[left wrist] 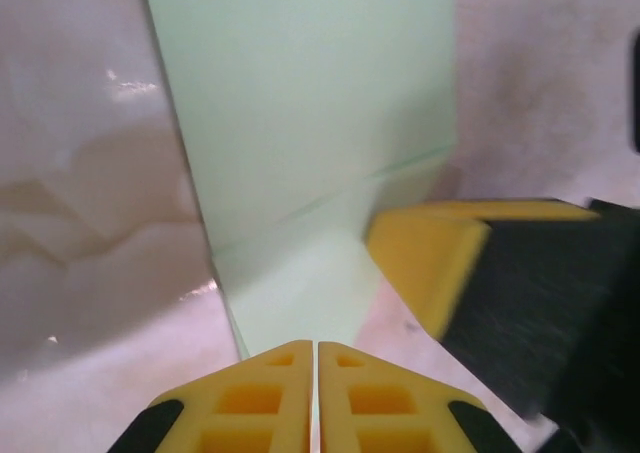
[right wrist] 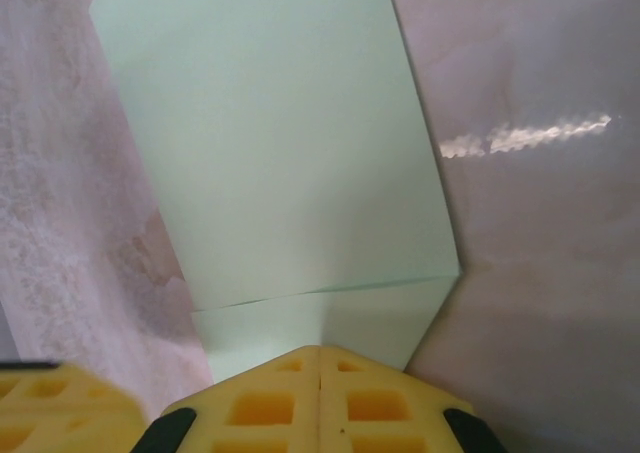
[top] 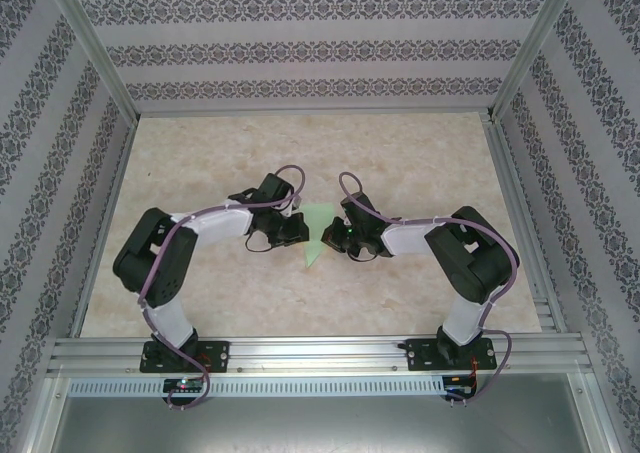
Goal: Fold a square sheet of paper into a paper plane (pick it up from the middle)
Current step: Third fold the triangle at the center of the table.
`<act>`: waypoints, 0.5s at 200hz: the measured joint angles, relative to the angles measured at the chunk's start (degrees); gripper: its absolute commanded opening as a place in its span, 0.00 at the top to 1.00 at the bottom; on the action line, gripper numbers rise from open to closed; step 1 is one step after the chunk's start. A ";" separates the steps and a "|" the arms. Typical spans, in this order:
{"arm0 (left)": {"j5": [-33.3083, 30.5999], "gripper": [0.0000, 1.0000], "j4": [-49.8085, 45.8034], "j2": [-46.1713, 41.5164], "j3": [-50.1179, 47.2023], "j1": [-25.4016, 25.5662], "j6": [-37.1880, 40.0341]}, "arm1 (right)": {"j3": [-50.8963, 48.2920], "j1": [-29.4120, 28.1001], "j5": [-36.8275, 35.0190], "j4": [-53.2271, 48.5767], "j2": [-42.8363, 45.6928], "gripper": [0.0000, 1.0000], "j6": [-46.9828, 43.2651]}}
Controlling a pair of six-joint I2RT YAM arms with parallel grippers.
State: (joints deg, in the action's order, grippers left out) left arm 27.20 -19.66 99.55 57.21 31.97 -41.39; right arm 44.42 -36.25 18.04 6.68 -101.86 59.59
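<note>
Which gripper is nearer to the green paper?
The right one is nearer: it is at the paper, the left one doesn't touch it. The left gripper moves above the green paper, holding nothing; the right gripper is at the paper's right side.

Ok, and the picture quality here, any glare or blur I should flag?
Top view: evenly lit, only faint shadows by the arms. Left wrist view: the paper reads clearly, the right gripper at the side is blurred, and there are small glare spots on the table. Right wrist view: a bright glare streak on the table at right, and the paper's crease is sharp.
</note>
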 measured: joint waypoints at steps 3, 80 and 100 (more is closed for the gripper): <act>0.42 0.88 0.61 -0.70 -0.57 0.07 -0.52 | 0.02 -0.02 0.00 0.00 0.00 0.95 0.15; 4.50 0.95 12.33 -1.31 -8.13 4.46 -9.16 | 0.00 -0.02 -0.20 0.00 -0.02 0.96 1.90; 4.37 0.96 13.55 -0.85 -8.66 4.50 -9.94 | 0.00 -0.02 -0.20 0.00 -0.02 0.96 2.05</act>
State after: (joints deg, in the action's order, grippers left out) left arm 31.57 -6.11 98.70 48.56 36.47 -51.33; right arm 44.42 -36.27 17.85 6.68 -101.89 61.65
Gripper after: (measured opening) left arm 0.064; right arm 0.049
